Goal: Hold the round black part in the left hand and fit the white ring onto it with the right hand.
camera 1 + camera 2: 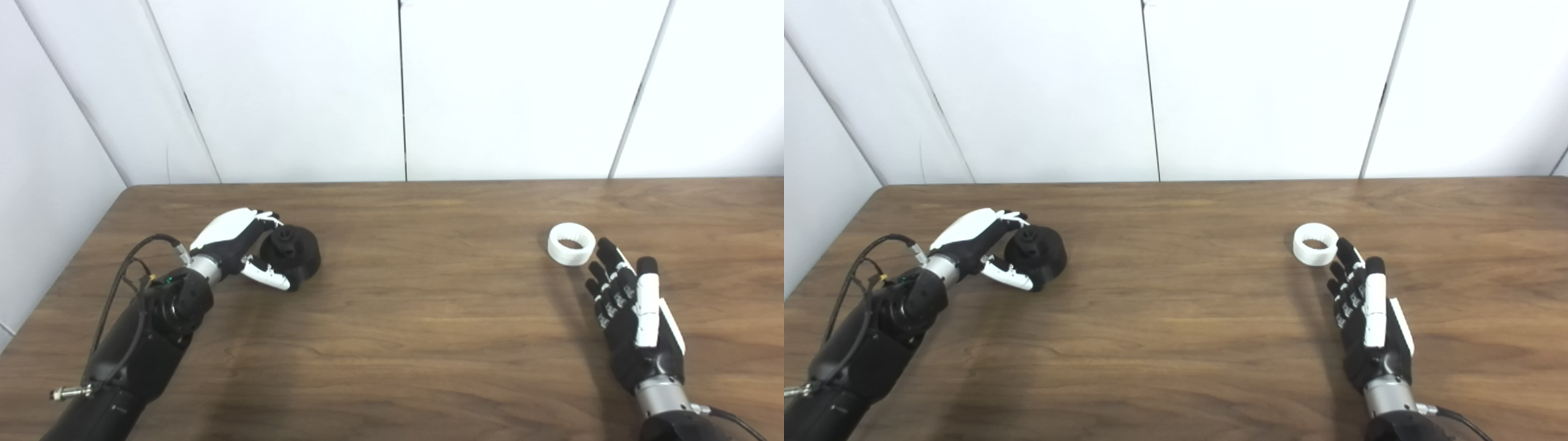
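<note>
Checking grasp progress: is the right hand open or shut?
Open: the right hand has fingers spread, holding nothing, beside the white ring.

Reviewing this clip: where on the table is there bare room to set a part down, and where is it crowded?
Bare wood spans the table middle, between the round black part and the white ring, and along the far edge. It is crowded at the left hand, around that part, and at the open right hand by the ring.

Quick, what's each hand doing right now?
Left hand: closed around the round black part.
Right hand: open, holding nothing, beside the white ring.
</note>
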Robot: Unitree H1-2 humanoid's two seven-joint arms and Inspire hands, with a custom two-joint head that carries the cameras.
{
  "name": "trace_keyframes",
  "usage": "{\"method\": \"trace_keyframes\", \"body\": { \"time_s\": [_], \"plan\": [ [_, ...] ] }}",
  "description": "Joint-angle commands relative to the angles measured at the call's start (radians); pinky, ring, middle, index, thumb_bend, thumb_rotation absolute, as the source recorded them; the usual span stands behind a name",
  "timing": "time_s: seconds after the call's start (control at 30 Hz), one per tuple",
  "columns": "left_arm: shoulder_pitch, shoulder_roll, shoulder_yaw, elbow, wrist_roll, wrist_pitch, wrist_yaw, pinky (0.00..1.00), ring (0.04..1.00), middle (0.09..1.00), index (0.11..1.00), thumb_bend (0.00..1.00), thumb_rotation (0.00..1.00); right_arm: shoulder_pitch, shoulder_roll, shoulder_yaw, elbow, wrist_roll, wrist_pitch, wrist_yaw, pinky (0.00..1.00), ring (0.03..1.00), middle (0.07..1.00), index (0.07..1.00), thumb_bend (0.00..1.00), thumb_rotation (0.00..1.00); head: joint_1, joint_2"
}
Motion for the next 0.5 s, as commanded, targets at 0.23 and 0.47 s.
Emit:
{"method": "trace_keyframes", "body": {
  "time_s": [0.23, 0.47],
  "plan": [
    [-0.023, 0.02, 0.016, -0.042, 0.006, -0.001, 0.018, 0.92, 1.0, 0.939, 0.685, 0.77, 0.28, -0.026, -0.004, -0.001, -0.039, 0.002, -0.027, 0.007, 1.0, 0.99, 0.983, 0.927, 0.65, 1.0, 0.004, 0.006],
    [-0.008, 0.019, 0.015, -0.086, 0.002, 0.028, -0.015, 0.93, 1.0, 0.941, 0.693, 0.77, 0.31, -0.027, -0.005, 0.002, -0.04, -0.005, -0.021, 0.004, 1.0, 0.988, 0.985, 0.93, 0.65, 1.0, 0.009, 0.01]
  ]
}}
